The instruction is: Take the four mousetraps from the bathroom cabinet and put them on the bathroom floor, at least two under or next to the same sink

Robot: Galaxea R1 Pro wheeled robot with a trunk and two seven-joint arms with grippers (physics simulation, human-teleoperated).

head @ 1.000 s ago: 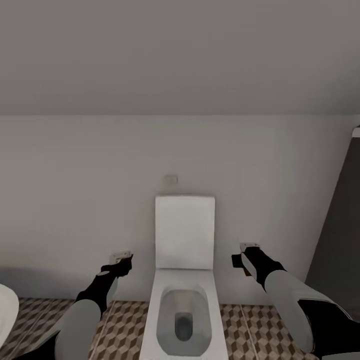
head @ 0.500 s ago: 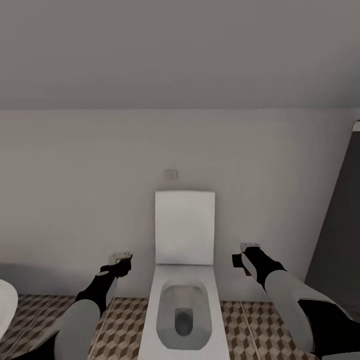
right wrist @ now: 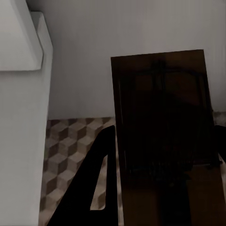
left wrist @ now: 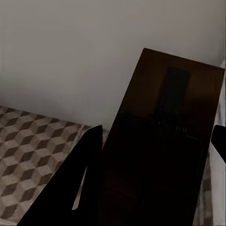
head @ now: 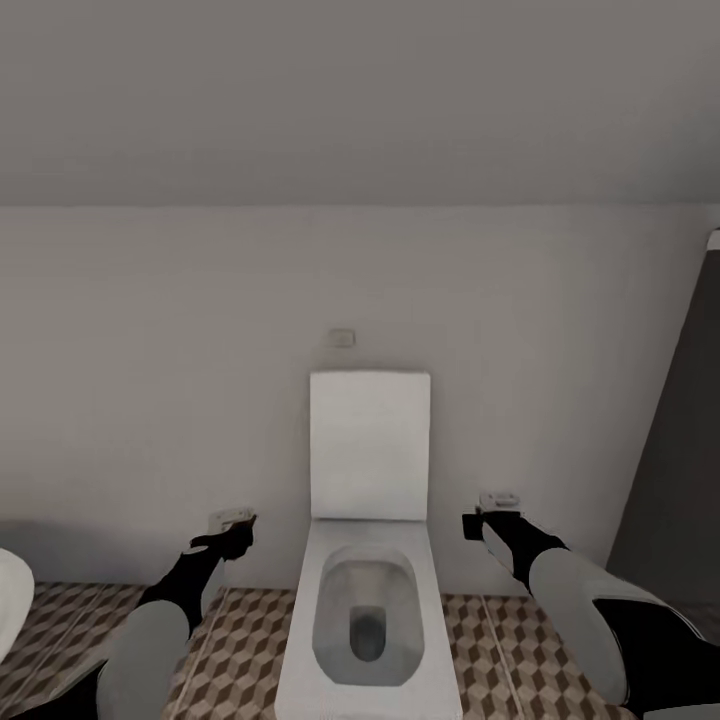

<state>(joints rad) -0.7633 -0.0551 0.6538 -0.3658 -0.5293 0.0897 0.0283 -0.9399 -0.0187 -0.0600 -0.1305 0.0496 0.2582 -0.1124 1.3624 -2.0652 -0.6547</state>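
Note:
In the head view both arms reach toward the back wall, one on each side of a white toilet (head: 367, 600). My left gripper (head: 232, 524) is shut on a small mousetrap (head: 226, 517) with a pale metal part. My right gripper (head: 487, 514) is shut on another mousetrap (head: 498, 500). Up close in the left wrist view, the mousetrap (left wrist: 165, 141) is a dark brown slab beside a black finger (left wrist: 75, 188). The right wrist view shows its mousetrap (right wrist: 160, 117) next to a finger (right wrist: 96, 188). Below lies the cube-patterned bathroom floor (head: 245, 640). The cabinet is out of view.
The toilet stands against a plain pale wall (head: 150, 400) with a small flush plate (head: 342, 338) above its raised lid. A rounded white sink edge (head: 10, 600) shows at the far left. A dark grey panel (head: 680, 450) rises at the right.
The whole picture has slid upward a little, so the camera moved. My left gripper has dropped slightly and drifted left with its mousetrap. The right gripper holds about the same place.

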